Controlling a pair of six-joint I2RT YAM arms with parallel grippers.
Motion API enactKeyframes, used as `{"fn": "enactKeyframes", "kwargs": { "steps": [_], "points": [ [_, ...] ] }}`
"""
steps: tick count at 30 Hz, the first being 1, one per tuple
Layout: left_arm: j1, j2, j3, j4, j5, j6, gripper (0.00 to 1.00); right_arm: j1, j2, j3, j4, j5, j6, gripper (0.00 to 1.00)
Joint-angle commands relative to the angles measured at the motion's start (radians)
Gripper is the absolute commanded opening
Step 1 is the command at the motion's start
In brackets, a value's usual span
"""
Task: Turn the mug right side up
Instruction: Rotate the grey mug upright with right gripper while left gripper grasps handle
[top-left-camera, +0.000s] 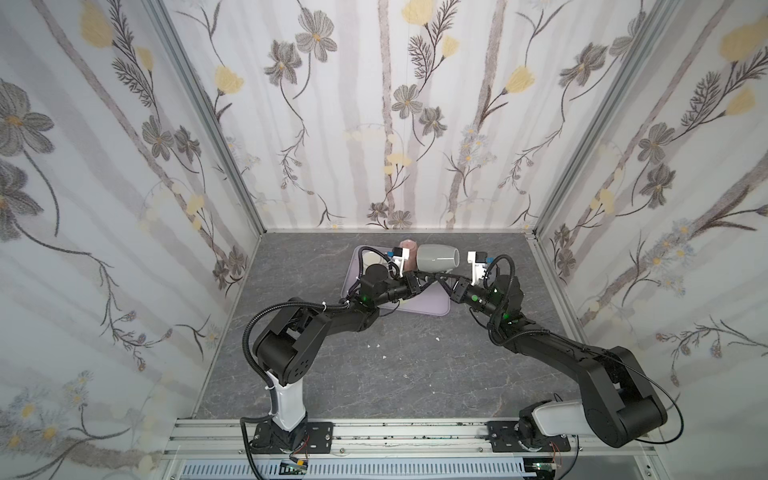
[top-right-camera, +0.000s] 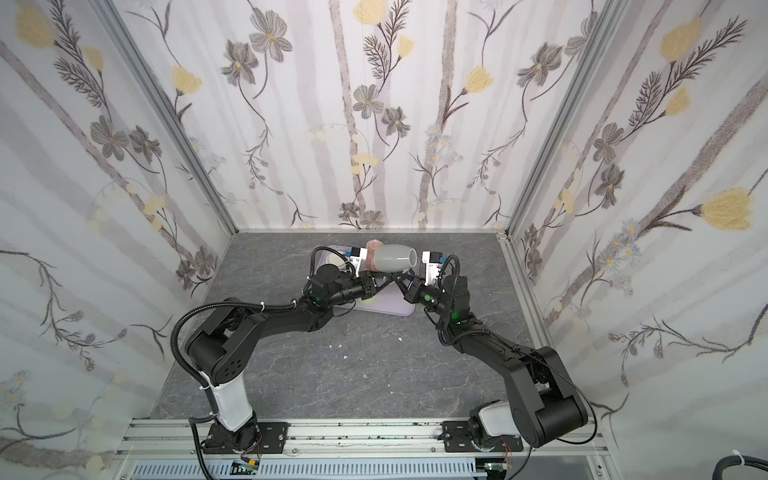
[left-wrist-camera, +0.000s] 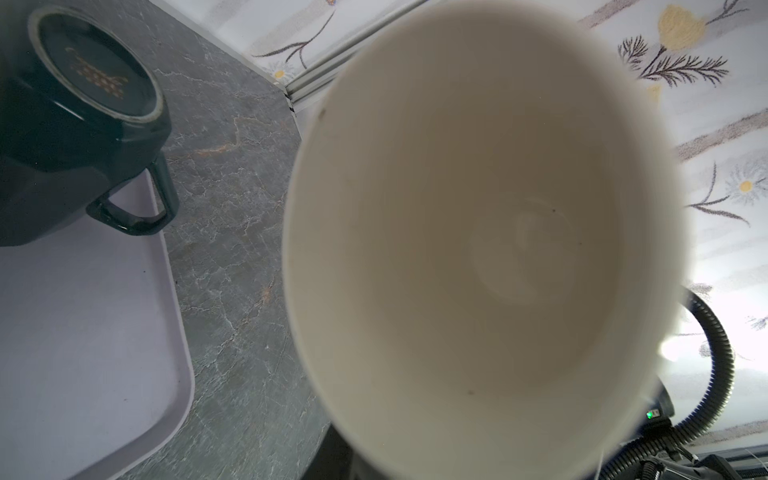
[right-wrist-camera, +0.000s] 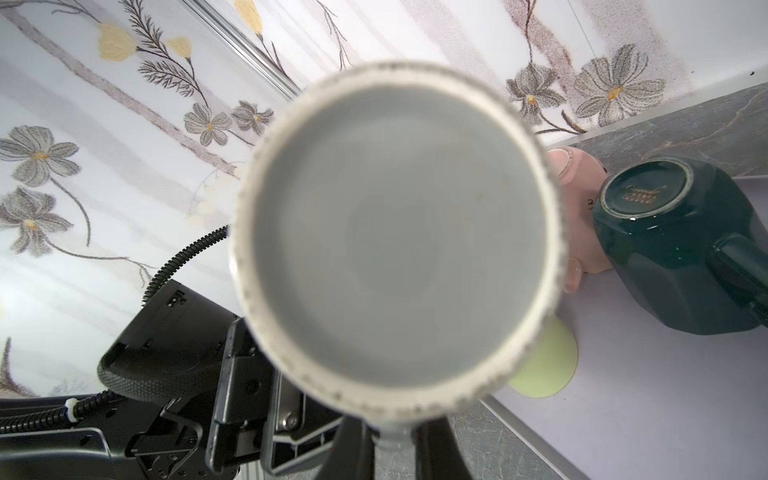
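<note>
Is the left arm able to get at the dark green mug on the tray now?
Likely yes, but not freely: the dark green mug sits nearby on the tray with nothing between, yet the left gripper is at the mouth of the gray mug.

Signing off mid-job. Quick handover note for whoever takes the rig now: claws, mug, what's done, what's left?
The right claw is shut on the handle of the grey mug.
The left claw is just under the mug. Whether it grips can't be told.
The mug is off the table near the lilac tray, on its side, mouth toward the left claw.
Done: lifted, half turned.
Left: finish the turn and set it down upright.
A dark green mug sits upside down on the tray.
</note>
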Motion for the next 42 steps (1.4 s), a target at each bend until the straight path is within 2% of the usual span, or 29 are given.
{"fn": "enactKeyframes", "kwargs": {
  "steps": [1, 5, 13, 24, 37, 42],
  "points": [
    [-0.003, -0.017, 0.02, 0.147, 0.013, -0.016, 0.19, 0.001, 0.023, -0.008, 0.011, -0.067, -0.004, 0.0],
    [-0.004, -0.029, 0.015, 0.147, 0.016, -0.01, 0.17, 0.001, 0.04, -0.009, 0.008, -0.065, -0.004, 0.0],
    [-0.006, -0.058, 0.03, 0.093, 0.029, 0.033, 0.0, 0.001, 0.07, -0.012, -0.021, -0.038, -0.032, 0.0],
    [-0.037, -0.13, 0.04, -0.034, 0.023, 0.166, 0.0, 0.001, 0.081, -0.003, -0.074, -0.018, -0.07, 0.0],
    [-0.113, -0.239, 0.068, -0.287, -0.037, 0.442, 0.0, 0.001, 0.1, 0.012, -0.091, -0.038, -0.068, 0.0],
    [-0.121, -0.238, 0.077, -0.292, -0.037, 0.458, 0.0, 0.003, 0.103, 0.018, -0.075, -0.058, -0.055, 0.0]
  ]
}}
